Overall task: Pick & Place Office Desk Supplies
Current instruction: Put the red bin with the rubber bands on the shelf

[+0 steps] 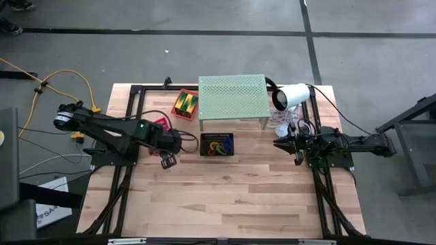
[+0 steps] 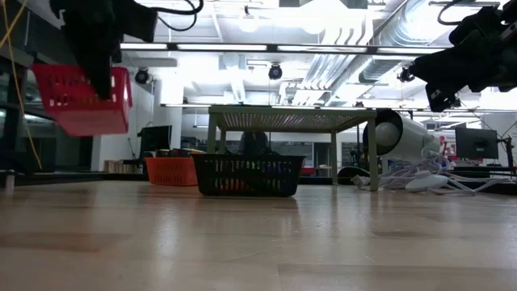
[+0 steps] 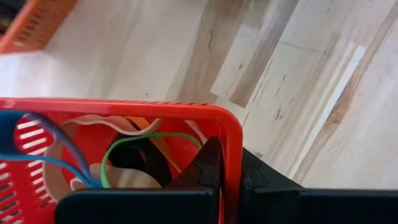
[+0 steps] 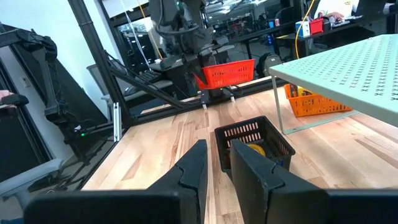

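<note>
Robotics lab — ceiling ducts (image 2: 380,48), workstations beyond

Glossy red plastic mesh basket (image 3: 124,112), smooth pale wood-plank table (image 1: 225,197), matt green perforated shelf (image 1: 231,96).

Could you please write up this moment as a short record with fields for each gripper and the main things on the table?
left gripper: shut on the rim of the red basket, held above the table
red basket contents: rubber bands and coloured loops
right gripper: empty, raised at the table's right side, fingers slightly apart
black basket: on the table in front of the green shelf
orange basket: left of the shelf
lamp: right of the shelf
</note>
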Robot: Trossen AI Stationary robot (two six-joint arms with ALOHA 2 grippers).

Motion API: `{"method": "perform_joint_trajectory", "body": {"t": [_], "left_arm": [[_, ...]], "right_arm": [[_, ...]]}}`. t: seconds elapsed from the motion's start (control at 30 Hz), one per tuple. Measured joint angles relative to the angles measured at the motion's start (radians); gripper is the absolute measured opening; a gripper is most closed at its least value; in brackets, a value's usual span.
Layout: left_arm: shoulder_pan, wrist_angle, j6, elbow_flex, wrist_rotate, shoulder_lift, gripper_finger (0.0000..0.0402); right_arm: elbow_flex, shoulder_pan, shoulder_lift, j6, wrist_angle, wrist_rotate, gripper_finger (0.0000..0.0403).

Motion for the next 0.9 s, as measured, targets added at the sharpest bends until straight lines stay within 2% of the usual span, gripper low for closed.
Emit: {"method": "perform_joint_trajectory", "body": {"t": [0.5,0.9], "left_arm": [[0.129,-0.050,0.151,0.077,0.000,0.000,0.0000],[0.222,-0.065,0.364,0.177,-0.008,0.000,0.0000]], "right_arm": [[0.000,0.000,0.000,0.000,0.000,0.000,0.0058],[0.000,0.000,0.000,0.000,0.000,0.000,0.0058]]}}
